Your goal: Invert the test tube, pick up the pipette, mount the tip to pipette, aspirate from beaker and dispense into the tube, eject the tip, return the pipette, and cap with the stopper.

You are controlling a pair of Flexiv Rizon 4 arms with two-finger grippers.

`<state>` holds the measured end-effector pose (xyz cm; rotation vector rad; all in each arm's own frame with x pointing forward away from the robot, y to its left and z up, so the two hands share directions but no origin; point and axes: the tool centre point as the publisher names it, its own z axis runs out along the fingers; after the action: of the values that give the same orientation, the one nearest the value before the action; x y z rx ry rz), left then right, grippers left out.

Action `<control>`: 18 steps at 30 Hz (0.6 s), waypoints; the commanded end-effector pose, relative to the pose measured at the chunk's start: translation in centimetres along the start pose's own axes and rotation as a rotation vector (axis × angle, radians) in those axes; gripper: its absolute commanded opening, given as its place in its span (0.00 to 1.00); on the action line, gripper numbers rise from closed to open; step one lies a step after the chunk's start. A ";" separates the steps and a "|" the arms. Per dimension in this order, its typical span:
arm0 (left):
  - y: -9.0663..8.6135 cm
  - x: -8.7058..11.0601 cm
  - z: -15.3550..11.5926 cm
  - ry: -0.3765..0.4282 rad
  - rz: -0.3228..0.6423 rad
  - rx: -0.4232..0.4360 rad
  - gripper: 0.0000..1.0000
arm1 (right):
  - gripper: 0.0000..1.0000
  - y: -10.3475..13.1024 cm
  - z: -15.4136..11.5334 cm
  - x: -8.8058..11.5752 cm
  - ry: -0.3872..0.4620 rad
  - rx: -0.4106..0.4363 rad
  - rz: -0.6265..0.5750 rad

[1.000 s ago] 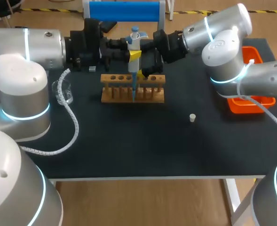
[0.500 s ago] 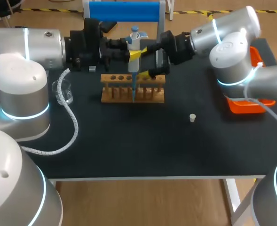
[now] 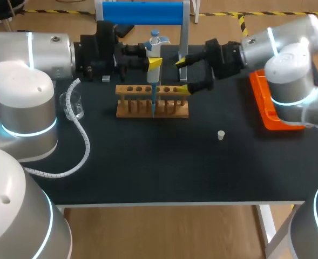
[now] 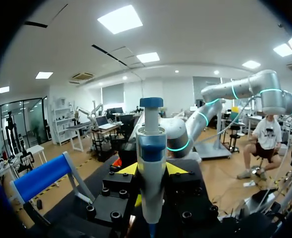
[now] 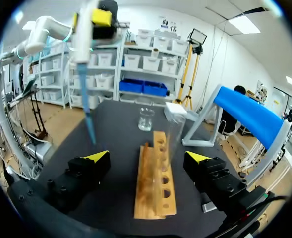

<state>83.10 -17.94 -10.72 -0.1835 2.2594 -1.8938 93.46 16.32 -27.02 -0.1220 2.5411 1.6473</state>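
My left gripper (image 3: 150, 60) is shut on the pipette (image 3: 154, 51), holding it upright in front of the wooden rack (image 3: 152, 102). Its blue tip (image 3: 153, 102) points down in line with the rack. In the left wrist view the pipette (image 4: 151, 148) stands between the yellow fingertips (image 4: 128, 169). My right gripper (image 3: 183, 76) is open just right of the pipette, holding nothing. Its wrist view shows the rack (image 5: 154, 183) ahead between the open fingers (image 5: 98, 155), a clear test tube (image 5: 174, 136) upright in it, and the pipette (image 5: 86, 54) off to one side. The white stopper (image 3: 221, 135) lies on the mat.
A glass beaker (image 3: 75, 105) stands left of the rack, also visible as the beaker (image 5: 146, 119) beyond the rack's far end. An orange tray (image 3: 269, 110) sits at the right edge. A blue-topped stand (image 3: 142, 13) is behind the rack.
My right arm has pulled back to the right, away from the pipette, with its gripper still open. The left arm and pipette have not moved.
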 end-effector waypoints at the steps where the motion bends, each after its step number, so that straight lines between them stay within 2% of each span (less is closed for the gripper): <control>1: 0.1 0.0 0.1 -0.005 0.001 0.003 0.00 | 1.00 1.1 -4.3 3.3 -0.020 -0.082 -0.025; 10: 0.1 0.0 0.1 -0.005 0.001 0.003 0.00 | 1.00 5.1 -6.5 6.1 0.025 -0.273 -0.047; 18: 0.1 0.0 0.1 -0.005 0.001 0.003 0.00 | 1.00 7.7 -6.5 7.8 0.047 -0.387 -0.055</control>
<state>83.10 -17.94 -10.72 -0.1837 2.2593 -1.8937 85.00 13.25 -18.51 -0.2672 2.2130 2.0993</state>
